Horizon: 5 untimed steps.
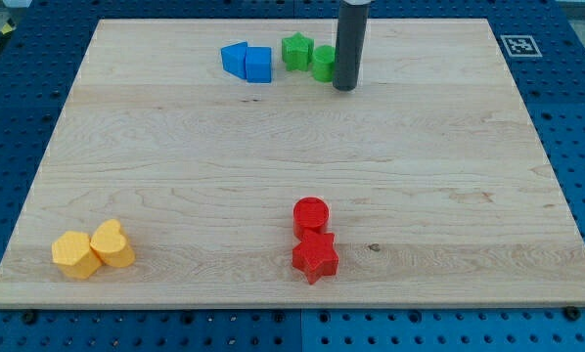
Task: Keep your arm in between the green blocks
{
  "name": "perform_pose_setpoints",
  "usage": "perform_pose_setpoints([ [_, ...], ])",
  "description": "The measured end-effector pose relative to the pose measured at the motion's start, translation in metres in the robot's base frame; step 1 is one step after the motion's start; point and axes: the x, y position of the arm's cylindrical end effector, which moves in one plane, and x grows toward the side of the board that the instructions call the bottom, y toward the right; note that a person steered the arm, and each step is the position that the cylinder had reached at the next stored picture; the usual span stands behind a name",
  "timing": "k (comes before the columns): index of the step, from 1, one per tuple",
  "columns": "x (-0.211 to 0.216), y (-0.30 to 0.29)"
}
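Two green blocks lie near the view's top, just right of centre: a green star (296,50) and a green cylinder (323,63), touching each other. My tip (344,87) stands right beside the green cylinder, on its right side, not between the two green blocks. The dark rod rises from there out of the view's top and hides part of the cylinder's right edge.
Two blue blocks, a wedge-like one (236,59) and a cube (258,65), sit left of the green star. A red cylinder (310,214) and red star (315,256) lie at the view's bottom centre. Two yellow blocks (74,254) (112,243) sit at the bottom left of the wooden board (449,176).
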Motion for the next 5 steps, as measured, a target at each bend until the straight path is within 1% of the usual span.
perform_pose_setpoints([
  [1,0.020,-0.008],
  [2,0.026,-0.035],
  [4,0.021,-0.094],
  [5,0.013,-0.091],
])
